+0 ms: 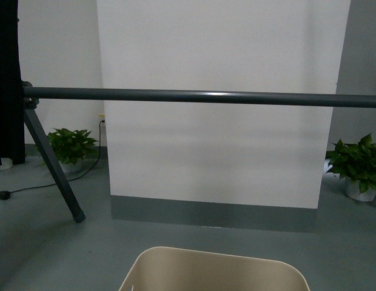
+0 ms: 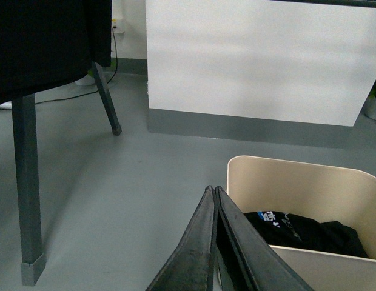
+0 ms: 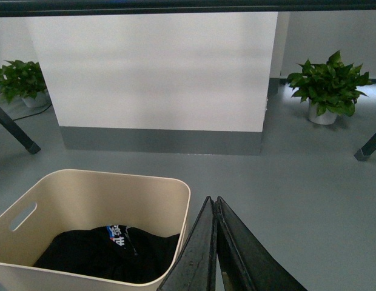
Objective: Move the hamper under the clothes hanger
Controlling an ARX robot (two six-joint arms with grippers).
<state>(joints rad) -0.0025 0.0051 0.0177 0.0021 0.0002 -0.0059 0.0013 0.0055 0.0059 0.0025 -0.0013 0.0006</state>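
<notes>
The beige hamper (image 1: pixel 213 271) stands on the grey floor at the bottom of the front view, short of the bar. It holds dark clothes (image 3: pixel 109 248). The clothes hanger's dark grey bar (image 1: pixel 200 96) runs across the front view above it, with one splayed leg (image 1: pixel 54 170) at the left. My left gripper (image 2: pixel 213 193) is shut and empty, just outside the hamper's near left corner (image 2: pixel 236 167). My right gripper (image 3: pixel 212 201) is shut and empty, just outside the hamper's right wall (image 3: pixel 183 209). Neither arm shows in the front view.
A white panel (image 1: pixel 218 139) with a grey base stands behind the rack. Potted plants sit at the left (image 1: pixel 70 145) and right (image 1: pixel 358 167). A black cloth-covered stand (image 2: pixel 30 182) and a cable (image 1: pixel 48 182) are at the left.
</notes>
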